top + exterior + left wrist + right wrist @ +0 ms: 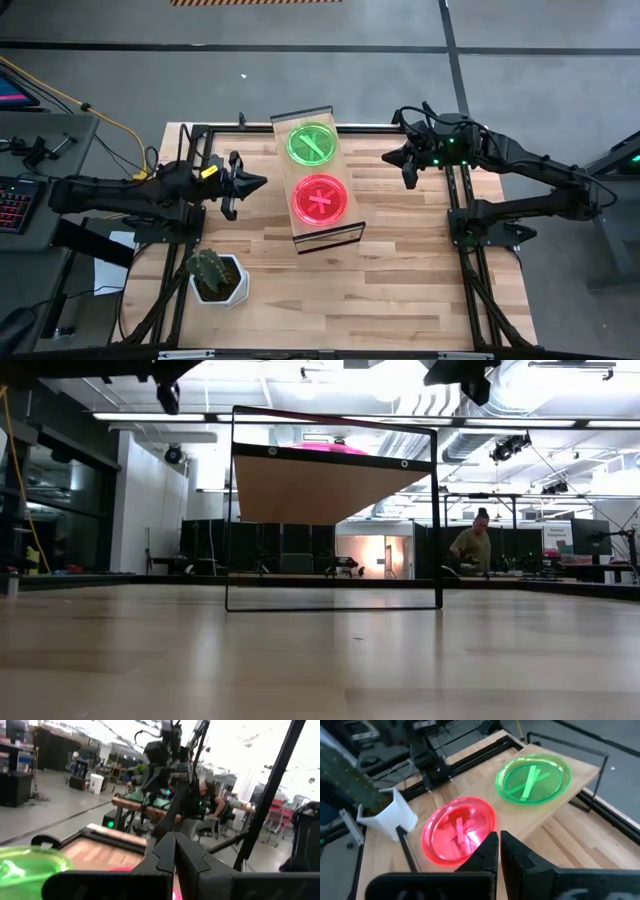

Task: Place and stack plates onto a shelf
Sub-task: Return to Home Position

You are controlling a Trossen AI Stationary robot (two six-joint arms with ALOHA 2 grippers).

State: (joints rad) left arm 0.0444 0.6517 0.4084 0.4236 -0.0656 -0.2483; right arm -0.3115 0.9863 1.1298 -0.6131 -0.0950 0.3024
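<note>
The shelf [300, 232] is a light-wood plank in a dark frame, standing raised on the table's middle. A green pile of plates [313, 145] lies on its far part and a pink-red pile [321, 199] on its near part, each showing crossed bar marks. The right wrist view shows the green plates [532, 777] and the pink plates [460, 830]. My left gripper [260, 182] hovers shut just left of the shelf. My right gripper [388, 158] hovers shut to the shelf's right. The left wrist view shows the shut fingers [174, 842] and the green plates [30, 867].
A cactus in a white pot [216, 275] stands near the table's near left corner. Dark frame rails [463, 240] run along the table's left and right sides. In the low view the shelf plank [330, 485] sits high on its thin frame. A person [470, 545] is in the room beyond.
</note>
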